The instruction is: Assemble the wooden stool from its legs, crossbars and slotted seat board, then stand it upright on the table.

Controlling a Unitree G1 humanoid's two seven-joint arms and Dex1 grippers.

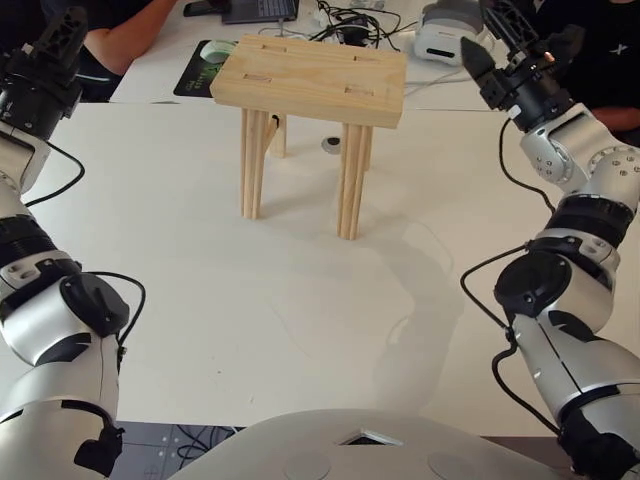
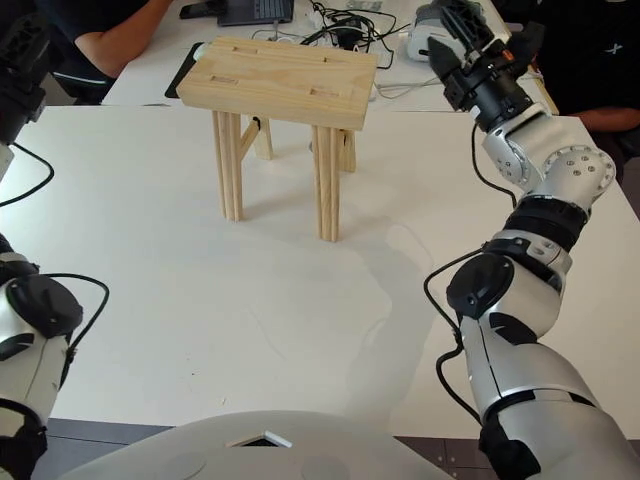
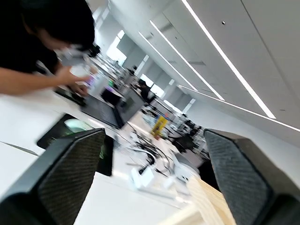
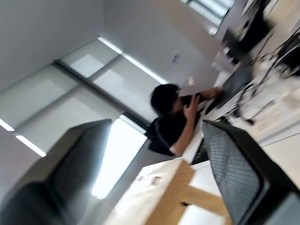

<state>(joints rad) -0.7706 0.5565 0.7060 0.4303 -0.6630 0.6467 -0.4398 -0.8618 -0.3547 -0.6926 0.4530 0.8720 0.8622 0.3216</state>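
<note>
The wooden stool [image 1: 308, 82] stands upright on the white table [image 1: 300, 300], toward the far middle. Its slotted seat board [image 2: 275, 78] is on top, with legs [image 1: 352, 180] and crossbars underneath. My left gripper [image 1: 55, 45] is raised at the far left, well apart from the stool, and its fingers [image 3: 70, 178] stand wide open with nothing between them. My right gripper [image 1: 490, 45] is raised at the far right, above and beside the seat's right end, also open and empty. A corner of the seat [image 4: 154, 197] shows in the right wrist view.
A small dark round object [image 1: 329, 145] lies on the table behind the stool. Beyond the table's far edge are a laptop [image 1: 260, 10], tangled cables [image 1: 350, 25], a white device [image 1: 440, 40] and a dark mat [image 1: 200, 70]. The near half of the table is bare.
</note>
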